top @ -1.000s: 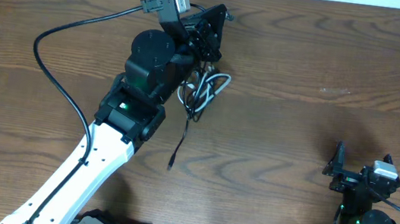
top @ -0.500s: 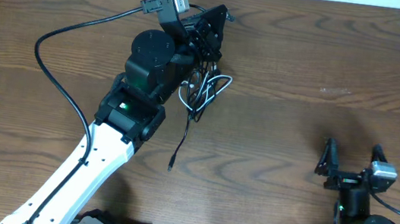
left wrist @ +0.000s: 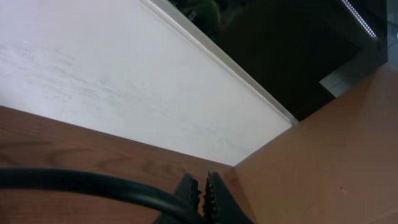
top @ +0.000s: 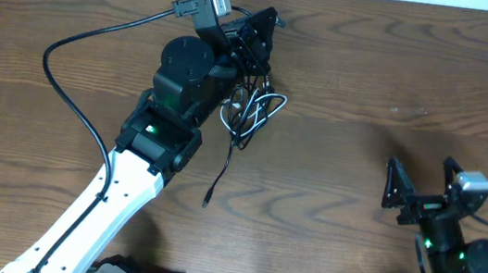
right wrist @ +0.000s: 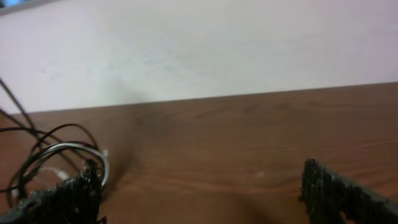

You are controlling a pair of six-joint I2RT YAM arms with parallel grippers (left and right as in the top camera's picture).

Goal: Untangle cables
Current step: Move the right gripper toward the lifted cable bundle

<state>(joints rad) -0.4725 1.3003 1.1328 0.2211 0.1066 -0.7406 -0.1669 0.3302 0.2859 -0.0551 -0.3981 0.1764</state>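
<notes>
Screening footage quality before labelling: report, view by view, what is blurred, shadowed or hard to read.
Overhead: evenly lit, sharp, the cables legible, a soft shadow beside the right gripper. Left wrist: tilted and soft, mostly white wall, no cables visible. Right wrist: blurred throughout, its fingers dark silhouettes, the cables smeared at left.

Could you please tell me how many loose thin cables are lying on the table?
2. The black cable trails from the tangle toward the near edge. The white cable loops within that tangle beside the left arm. Parts of both may be hidden under that arm.
</notes>
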